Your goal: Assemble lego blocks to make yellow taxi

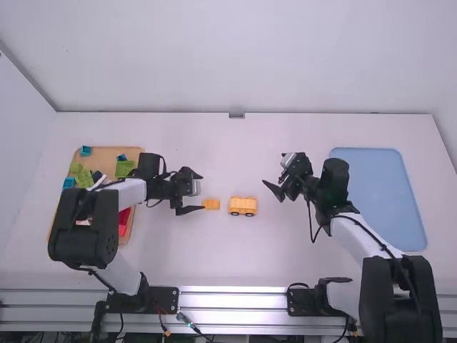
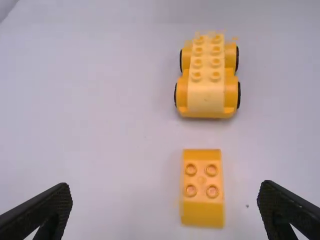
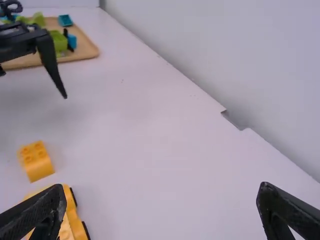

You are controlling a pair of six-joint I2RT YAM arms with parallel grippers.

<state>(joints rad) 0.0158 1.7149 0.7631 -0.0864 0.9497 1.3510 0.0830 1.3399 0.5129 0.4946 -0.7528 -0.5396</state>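
So, yellow block (image 1: pixel 212 204) near yellow car base (image 1: pixel 243 206), both on white surface (image 1: pixel 214 250). Left gripper (image 1: pixel 203 192), right gripper (image 1: pixel 273 168): fingers spread wide.

High view: L arm (image 1: pixel 80 221) hides pt. of the tray (image 1: pixel 107 151) & a red pc. (image 1: pixel 123 229). R wrist view: left edge cuts tray; bottom edge cuts yellow car (image 3: pixel 74 226), & R end effector (image 1: pixel 273 168) hides some.

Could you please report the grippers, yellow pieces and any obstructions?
Left gripper, right gripper open, empty. Yellow block apart from wheeled base. Parts tray far left, out of the way.
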